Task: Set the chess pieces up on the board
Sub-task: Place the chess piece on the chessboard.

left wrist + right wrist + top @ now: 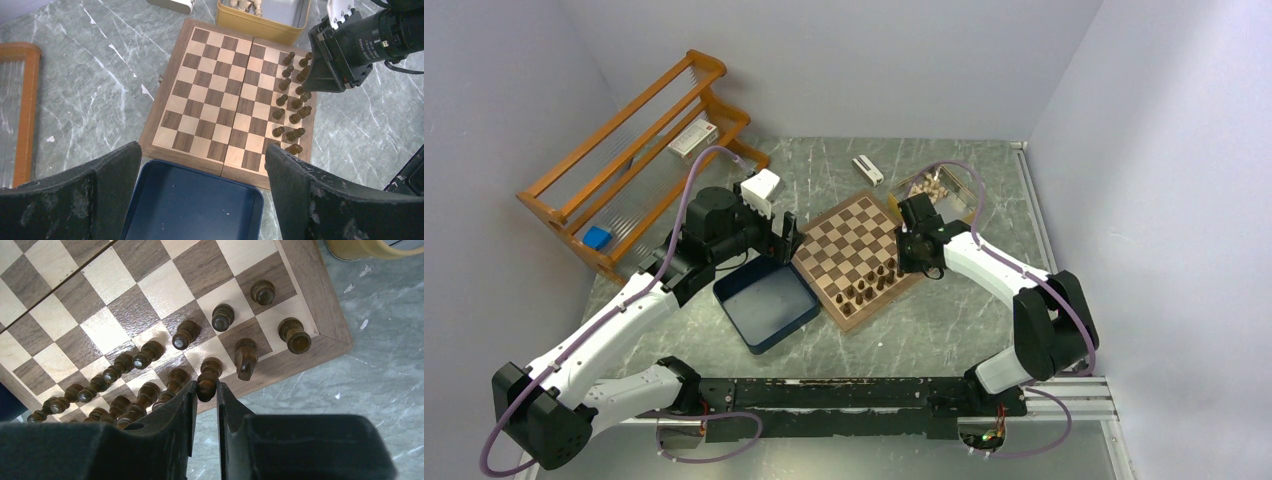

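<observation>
Nearest you, the blue tray (pixel 764 305) lies just beside the board's left-hand edge. Your left gripper (pixel 202 160) hangs over the tray's far rim, fingers spread wide with nothing between them. By the look of it, it is parked there to leave the board to the other arm.

Next out, the board (pixel 849 235) lies turned like a diamond. The chess pieces (pixel 871 283) stand in two tidy rows along the edge closest to your right arm, one to a square. In the right wrist view the corner reads rook, knight, then a tall dark piece (pixel 209 375).

Your right gripper (pixel 206 390) is on that third one. It reaches in from outside the border, fingers nearly together and set either side of the piece's head, high up — likely so the neighbours on both sides go untouched. The piece looks upright on its square. Whether the fingers are pinching it or merely flanking it, you cannot tell; the gaps are too fine.

Beyond the two rows, the squares are bare through to the far edge. Just past the board's upper-right edge a tan tin (pixel 954 200) holds the pale pieces (pixel 932 183) — handy for filling the far side. A small white object (pixel 867 170) lies further back, and a wooden rack (pixel 639 150) stands at the far left.
</observation>
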`<state>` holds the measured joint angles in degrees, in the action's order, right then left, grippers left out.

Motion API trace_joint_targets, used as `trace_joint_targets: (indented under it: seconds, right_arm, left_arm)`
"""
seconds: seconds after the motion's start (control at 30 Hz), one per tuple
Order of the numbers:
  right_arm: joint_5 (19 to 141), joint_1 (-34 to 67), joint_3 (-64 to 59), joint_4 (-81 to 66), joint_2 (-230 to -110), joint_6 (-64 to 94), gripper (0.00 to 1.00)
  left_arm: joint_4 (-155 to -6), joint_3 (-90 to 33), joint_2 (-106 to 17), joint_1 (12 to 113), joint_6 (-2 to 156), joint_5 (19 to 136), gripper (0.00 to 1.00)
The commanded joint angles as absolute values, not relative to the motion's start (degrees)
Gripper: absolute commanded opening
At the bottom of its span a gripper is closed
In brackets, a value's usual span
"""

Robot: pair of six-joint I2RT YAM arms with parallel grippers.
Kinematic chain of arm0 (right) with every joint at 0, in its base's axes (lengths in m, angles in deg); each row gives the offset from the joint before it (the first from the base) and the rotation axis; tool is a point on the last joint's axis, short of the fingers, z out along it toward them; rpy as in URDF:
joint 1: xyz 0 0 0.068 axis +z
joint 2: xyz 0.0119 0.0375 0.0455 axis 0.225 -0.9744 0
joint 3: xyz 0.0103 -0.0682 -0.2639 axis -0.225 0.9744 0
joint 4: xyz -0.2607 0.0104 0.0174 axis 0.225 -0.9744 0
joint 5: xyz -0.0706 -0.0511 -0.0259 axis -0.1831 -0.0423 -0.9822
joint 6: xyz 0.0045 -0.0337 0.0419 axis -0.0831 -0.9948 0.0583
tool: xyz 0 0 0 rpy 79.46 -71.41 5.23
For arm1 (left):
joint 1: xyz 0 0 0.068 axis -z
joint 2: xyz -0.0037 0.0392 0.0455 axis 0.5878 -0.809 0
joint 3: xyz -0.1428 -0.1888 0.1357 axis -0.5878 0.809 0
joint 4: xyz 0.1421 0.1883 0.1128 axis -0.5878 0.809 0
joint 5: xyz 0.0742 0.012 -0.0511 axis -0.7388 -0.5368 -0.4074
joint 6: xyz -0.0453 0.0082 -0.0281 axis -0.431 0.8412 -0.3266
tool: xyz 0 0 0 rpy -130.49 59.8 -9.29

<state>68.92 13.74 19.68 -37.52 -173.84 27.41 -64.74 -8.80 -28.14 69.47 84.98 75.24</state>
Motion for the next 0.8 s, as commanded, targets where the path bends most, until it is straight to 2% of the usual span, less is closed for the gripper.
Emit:
trace_joint_targets:
  seconds: [0.0, 0.3, 0.63, 0.7, 0.77]
  right_arm:
    - [68.12, 13.19, 18.6, -38.66, -174.55, 27.44, 0.25]
    - [68.31, 13.18, 16.83, -40.03, -172.79, 27.42, 0.4]
    - [68.84, 13.11, 14.64, -42.09, -168.58, 27.69, 0.43]
    - [68.85, 13.1, 14.15, -42.39, -166.4, 28.04, 0.47]
    - [69.33, 13.1, 14.3, -41.57, -163.3, 28.73, 0.56]
  left_arm:
    - [-65.57, -8.3, -27.99, 69.26, 85.76, 74.54, 0.98]
    - [-65.66, -8.23, -28.2, 69.31, 85.7, 74.41, 0.98]
    - [-65.92, -7.99, -28.82, 69.3, 85.15, 74.34, 0.98]
    - [-66.16, -7.99, -29.23, 69.26, 83.98, 74.67, 0.98]
    - [-65.98, -8.85, -29.74, 69.31, 82.74, 75.3, 0.98]
